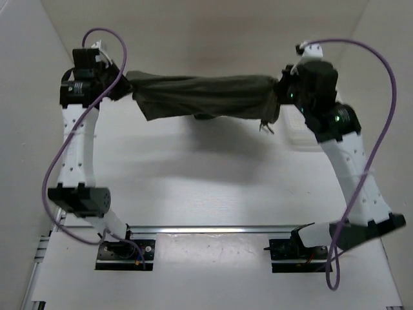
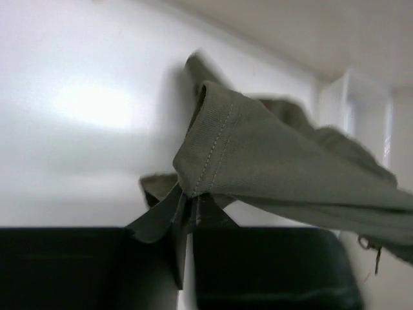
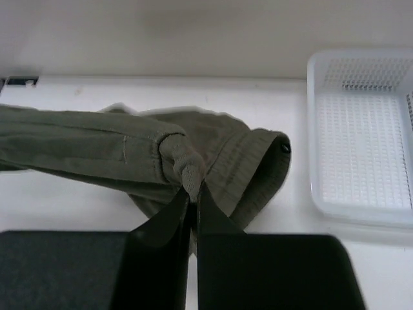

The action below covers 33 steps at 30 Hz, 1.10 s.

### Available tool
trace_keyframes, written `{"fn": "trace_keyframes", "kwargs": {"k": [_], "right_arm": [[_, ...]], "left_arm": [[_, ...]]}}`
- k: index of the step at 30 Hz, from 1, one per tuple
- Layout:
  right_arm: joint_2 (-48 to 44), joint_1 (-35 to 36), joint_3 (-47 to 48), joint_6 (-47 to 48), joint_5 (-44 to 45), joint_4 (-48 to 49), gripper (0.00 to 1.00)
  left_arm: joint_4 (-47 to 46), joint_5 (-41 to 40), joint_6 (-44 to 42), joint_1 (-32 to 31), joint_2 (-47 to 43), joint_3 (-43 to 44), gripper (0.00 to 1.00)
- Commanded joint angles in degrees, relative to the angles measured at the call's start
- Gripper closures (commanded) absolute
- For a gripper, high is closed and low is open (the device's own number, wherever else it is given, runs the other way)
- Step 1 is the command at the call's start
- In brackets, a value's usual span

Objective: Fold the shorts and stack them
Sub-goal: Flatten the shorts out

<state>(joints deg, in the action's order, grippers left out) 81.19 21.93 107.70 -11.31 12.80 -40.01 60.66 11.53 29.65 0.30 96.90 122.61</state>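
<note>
The dark olive-green shorts (image 1: 203,95) hang stretched in the air between my two grippers, above the far part of the table. My left gripper (image 1: 127,84) is shut on a stitched hem corner of the shorts (image 2: 258,158); its jaws pinch the fabric at the tips (image 2: 189,197). My right gripper (image 1: 279,90) is shut on the ribbed waistband end of the shorts (image 3: 187,165), jaws closed at the tips (image 3: 194,191). A thin drawstring end (image 1: 265,127) dangles below the right end.
A white perforated plastic basket (image 3: 361,139) stands on the table to the right of my right gripper; it also shows in the top view (image 1: 298,134). White walls enclose the table on the back and both sides.
</note>
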Motion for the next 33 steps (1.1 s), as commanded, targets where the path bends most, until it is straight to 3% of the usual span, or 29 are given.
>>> {"fn": "trace_keyframes", "kwargs": {"k": [1,2,3,4,6,7,9,11,13,14,15,17,18,19,21,22,23,25,26,29,33], "right_arm": [[-13.04,2.14,-25.23,-0.01,6.53,11.16,1.00],[-16.03,2.93,-30.74,-1.33,7.32,12.22,0.91],[-21.46,4.42,-35.84,-2.39,7.33,12.76,0.80],[-23.68,5.30,-44.25,-4.31,8.46,12.15,0.65],[-28.16,6.62,-50.11,-8.18,11.01,7.26,0.30],[-29.06,7.15,-51.96,-11.42,11.02,5.57,0.21],[-29.60,7.16,-54.00,-13.99,11.02,1.28,0.17],[-29.60,7.16,-54.00,-17.59,11.02,-0.15,0.17],[-28.55,7.16,-53.30,-19.09,10.15,-0.68,0.26],[-27.32,7.16,-52.51,-21.01,9.36,-0.68,0.33],[-26.53,7.16,-51.90,-22.25,8.31,-0.68,0.59],[-23.20,7.16,-51.19,-23.93,5.41,-0.68,0.72],[-21.79,7.16,-50.32,-24.80,3.48,-0.68,0.81],[-20.47,7.16,-50.31,-25.33,0.85,-1.21,0.93],[-16.78,7.16,-49.60,-29.46,-0.13,-4.10,0.93],[-15.89,7.16,-49.08,-30.51,-1.27,-4.11,0.93],[-14.49,6.29,-49.08,-31.74,-5.63,-5.16,0.89],[-13.17,4.27,-51.53,-32.36,-13.99,-4.30,0.80],[-12.64,2.69,-52.76,-33.24,-17.33,-2.20,0.69],[-13.86,1.01,-57.76,-38.25,-24.64,1.41,0.28],[-13.86,-2.59,-59.79,-42.73,-28.17,2.56,0.22]], "left_arm": [[-1.77,-2.64,-2.58,-0.11,-11.36,-17.70,0.75],[-3.60,-2.65,-2.06,-0.73,-14.00,-23.41,0.17],[-4.41,-2.65,-0.49,-0.73,-16.37,-34.69,0.00],[-5.02,-1.61,0.40,-0.73,-19.79,-39.59,0.00],[-5.56,-0.72,1.11,-0.73,-21.40,-46.81,0.00],[-6.08,-0.72,2.07,-0.73,-21.40,-50.93,0.00],[-6.08,-1.85,2.08,-0.21,-21.40,-52.82,0.00],[-6.08,-2.39,2.08,-0.21,-20.71,-51.95,0.11],[-6.08,-2.39,2.08,-0.21,-19.65,-49.67,0.33],[-6.08,-2.39,2.08,-0.21,-18.43,-49.14,0.58],[-5.56,-2.39,2.08,-0.82,-17.89,-49.13,0.70],[-4.95,-2.39,2.78,-1.44,-15.88,-48.51,0.87],[-4.94,-2.39,2.78,-1.96,-15.26,-49.38,0.90],[-4.25,-2.91,3.48,-1.96,-14.73,-50.26,0.90],[-4.24,-2.92,4.88,-1.96,-14.02,-53.95,0.79],[-4.76,-2.92,4.89,-1.96,-14.02,-55.44,0.54],[-5.64,-1.35,5.68,-1.96,-13.50,-58.59,0.35],[-7.74,2.78,6.39,-2.49,-13.49,-61.86,0.10],[-8.80,3.58,7.34,-3.62,-12.89,-63.27,0.05],[-11.88,4.73,8.67,-5.47,-10.16,-65.92,0.05],[-13.99,3.68,10.51,-8.64,-6.73,-67.15,0.03]]}}
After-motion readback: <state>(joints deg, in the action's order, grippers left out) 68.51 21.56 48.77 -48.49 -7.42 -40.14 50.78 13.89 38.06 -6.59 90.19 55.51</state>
